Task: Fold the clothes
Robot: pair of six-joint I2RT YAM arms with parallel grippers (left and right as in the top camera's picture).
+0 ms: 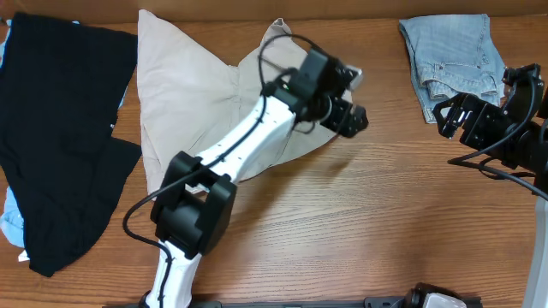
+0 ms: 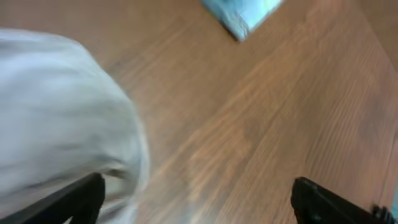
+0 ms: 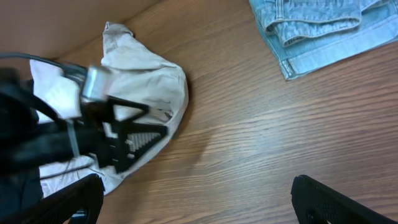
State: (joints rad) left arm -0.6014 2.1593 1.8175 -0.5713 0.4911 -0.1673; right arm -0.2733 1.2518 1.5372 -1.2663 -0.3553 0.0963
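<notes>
The beige khaki shorts (image 1: 193, 94) lie crumpled on the table left of centre; they also show in the left wrist view (image 2: 59, 112) and the right wrist view (image 3: 146, 74). My left gripper (image 1: 349, 115) is open and empty, just past the shorts' right edge. The black garment (image 1: 60, 137) lies at the far left. The light-blue denim shorts (image 1: 452, 56) lie folded at the back right, and show in the right wrist view (image 3: 317, 25). My right gripper (image 1: 452, 115) is open and empty, just in front of the denim.
Bare wooden table (image 1: 360, 222) fills the middle and front. A light-blue cloth edge (image 1: 10, 227) pokes out under the black garment. A corner of the denim (image 2: 239, 14) shows at the top of the left wrist view.
</notes>
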